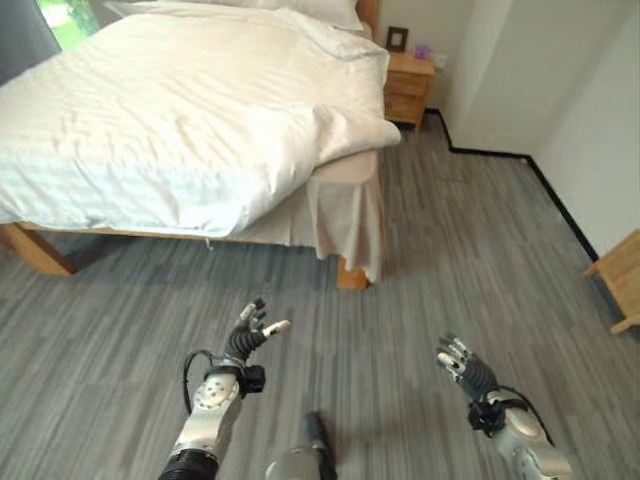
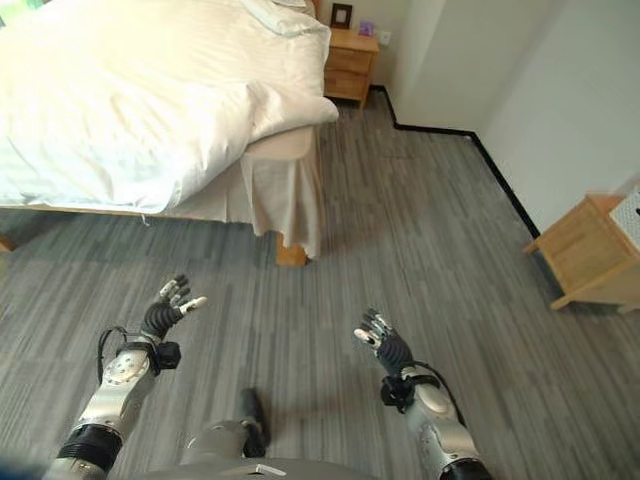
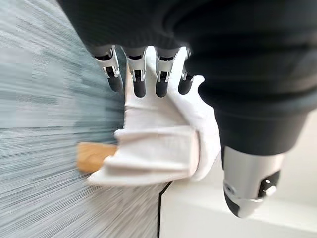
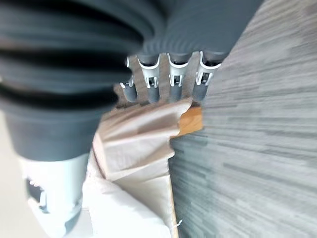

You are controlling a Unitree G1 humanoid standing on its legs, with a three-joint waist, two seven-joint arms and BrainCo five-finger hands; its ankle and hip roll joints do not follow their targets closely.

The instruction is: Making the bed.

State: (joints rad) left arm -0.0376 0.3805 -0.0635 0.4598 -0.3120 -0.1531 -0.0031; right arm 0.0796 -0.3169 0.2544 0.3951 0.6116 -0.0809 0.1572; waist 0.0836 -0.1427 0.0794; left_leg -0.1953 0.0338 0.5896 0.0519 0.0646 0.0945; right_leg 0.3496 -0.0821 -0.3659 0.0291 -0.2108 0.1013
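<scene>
Standing on the grey striped floor [image 1: 450, 250] short of the bed [image 1: 180, 120], the robot holds both hands up in the air, well apart from it and from each other. The left hand [image 1: 250, 335] has its fingers straight and spread, holding nothing; the right hand [image 2: 382, 343] is likewise relaxed and empty, which its own wrist view confirms.

The white duvet [image 1: 150, 110] covers the bed and hangs over the near edge. At the near right corner it bunches into a folded lump [image 1: 350, 130], leaving the beige bed skirt [image 1: 350, 215] and a wooden leg [image 2: 290, 255] showing below it. A pillow [image 2: 285, 15] lies at the head end. A wooden nightstand [image 1: 408, 85] stands just beside the head of the bed against the wall, and another wooden piece of furniture [image 2: 590, 250] stands by the right wall.
</scene>
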